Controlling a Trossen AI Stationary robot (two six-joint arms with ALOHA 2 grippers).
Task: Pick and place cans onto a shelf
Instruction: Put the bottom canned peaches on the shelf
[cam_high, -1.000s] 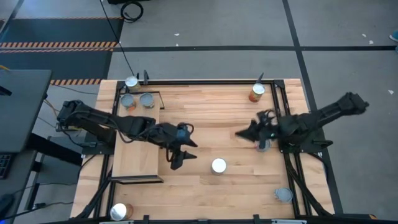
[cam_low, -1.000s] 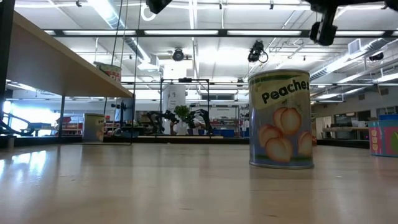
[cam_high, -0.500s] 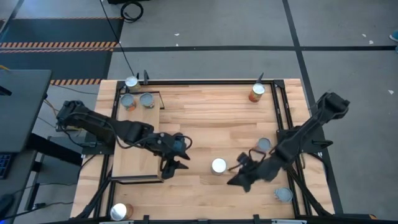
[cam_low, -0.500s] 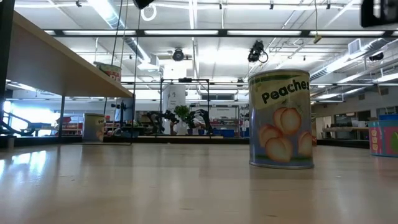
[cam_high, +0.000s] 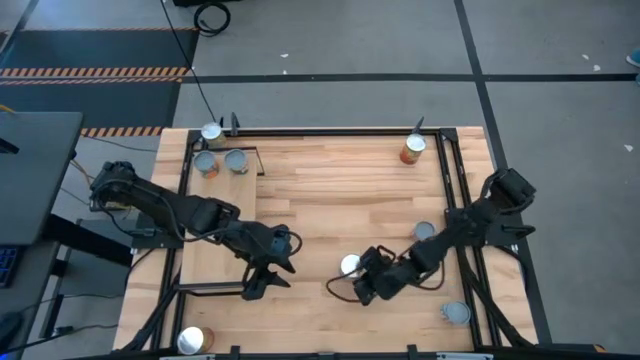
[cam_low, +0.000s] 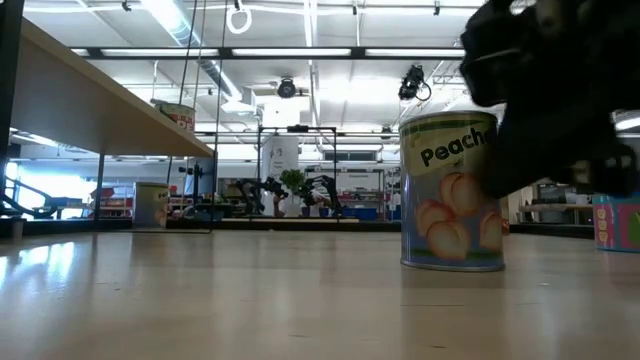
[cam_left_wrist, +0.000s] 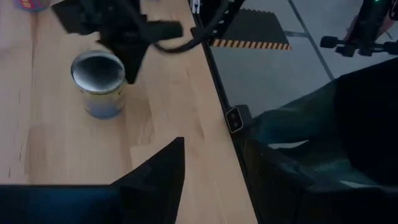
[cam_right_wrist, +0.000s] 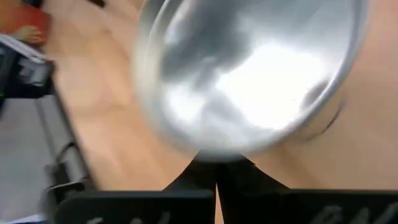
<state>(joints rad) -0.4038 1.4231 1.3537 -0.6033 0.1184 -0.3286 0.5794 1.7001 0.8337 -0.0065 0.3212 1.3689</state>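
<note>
A Peaches can (cam_high: 350, 265) with a silver top stands upright on the tabletop near the middle; it also shows in the low view (cam_low: 450, 190), the left wrist view (cam_left_wrist: 96, 81) and, very close, the right wrist view (cam_right_wrist: 249, 68). My right gripper (cam_high: 360, 282) is shut, its tips right at this can's near right side (cam_left_wrist: 130, 71). My left gripper (cam_high: 265, 278) is open and empty over the near right corner of the shelf (cam_high: 215, 235). Two cans (cam_high: 205, 163) (cam_high: 236, 160) stand on the shelf's far end. My right gripper has its shut fingertips (cam_right_wrist: 216, 163) at the rim of the Peaches can's top (cam_right_wrist: 205, 149), slanting down from the table's near right side. I cannot tell whether they touch the can. The can stands upright on the table.
Other cans stand on the table: an orange one at the far right (cam_high: 412, 150), a grey one at the right (cam_high: 424, 232), one at the near right (cam_high: 457, 313), one at the near left corner (cam_high: 192, 340), one by the far left corner (cam_high: 212, 131). Black frame rails (cam_high: 448, 170) run along the sides.
My right gripper has swung from the table's right side toward the near edge and the left, down to the Peaches can, and now shows beside it in the low view. My left gripper has drawn back toward the near left, over the shelf's near right corner. No can has moved.
</note>
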